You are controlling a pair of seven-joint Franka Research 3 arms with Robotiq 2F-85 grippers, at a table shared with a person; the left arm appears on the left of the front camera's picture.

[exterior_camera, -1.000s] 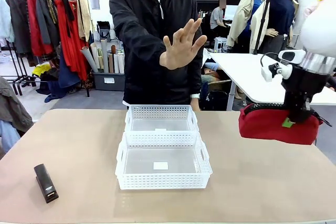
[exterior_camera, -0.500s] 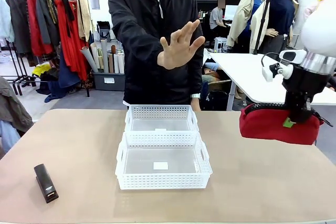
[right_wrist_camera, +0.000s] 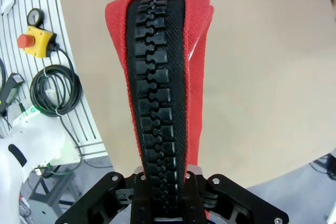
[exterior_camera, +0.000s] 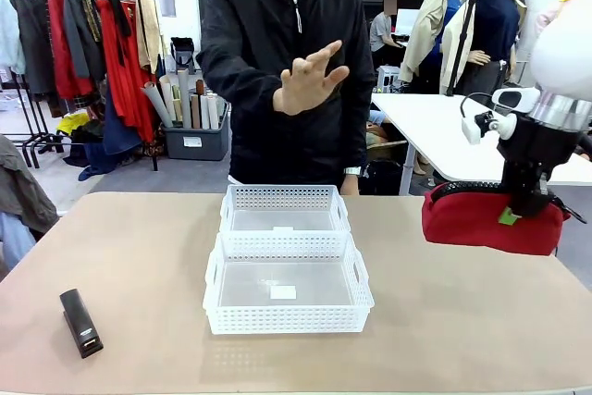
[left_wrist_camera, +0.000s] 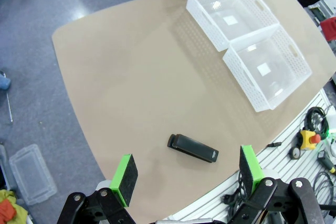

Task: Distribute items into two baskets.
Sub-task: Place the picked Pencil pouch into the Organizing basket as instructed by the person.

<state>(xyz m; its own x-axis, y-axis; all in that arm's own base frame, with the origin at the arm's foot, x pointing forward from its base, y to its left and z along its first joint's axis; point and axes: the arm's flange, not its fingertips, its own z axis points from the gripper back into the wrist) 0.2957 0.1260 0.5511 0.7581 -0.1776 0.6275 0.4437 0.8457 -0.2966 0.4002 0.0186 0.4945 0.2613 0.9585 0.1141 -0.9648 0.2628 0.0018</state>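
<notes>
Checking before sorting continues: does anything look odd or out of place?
Nothing spilled or damaged. The person's hand is raised palm-out toward the robot, like a stop sign, while the right gripper holds the red pouch aloft.

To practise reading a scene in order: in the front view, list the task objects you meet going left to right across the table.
The black stapler → the white baskets → the red pouch, held in the right gripper.

Two white baskets sit end to end on a tan table, with a black stapler well to their left, a red pouch gripped by the right gripper to their right, and a person's raised hand beyond them.
</notes>
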